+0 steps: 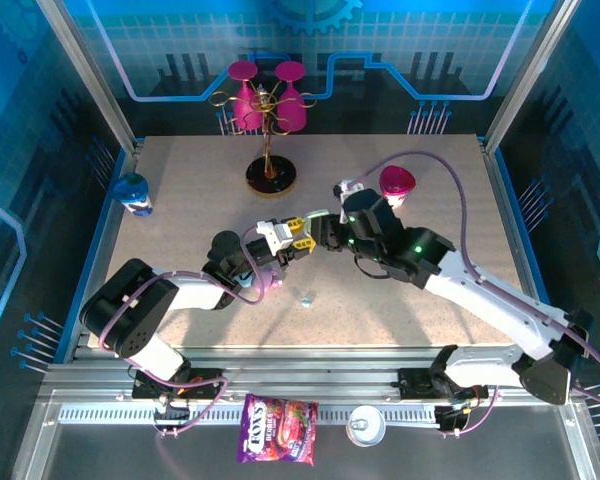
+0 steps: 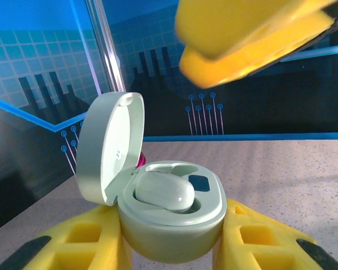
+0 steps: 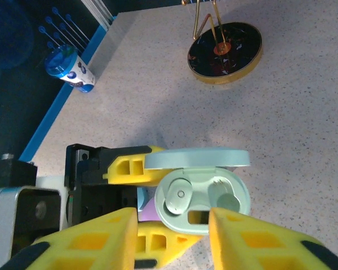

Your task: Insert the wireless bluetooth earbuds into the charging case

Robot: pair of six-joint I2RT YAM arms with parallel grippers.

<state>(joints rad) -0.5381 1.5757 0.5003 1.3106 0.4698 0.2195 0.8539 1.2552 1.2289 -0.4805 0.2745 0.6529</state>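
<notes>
The left claw is clamped on the open charging case at mid-counter, lid tipped back. 1 earbud sits in its socket; the other socket looks empty. A loose earbud lies just near of the claws. The right claw hovers over the case, partly open, apparently empty. Best to pinch the loose earbud lightly, line it up with the free socket and press straight down.

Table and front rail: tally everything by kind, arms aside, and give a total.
Pink glasses: 2
Pink tub: 1
Glass stand: 1
Blue-capped bottle: 1
Charging case: 1
Earbuds: 2
Candy bag: 1
Silver can: 1
Pink-lilac object: 1
Total: 11
</notes>
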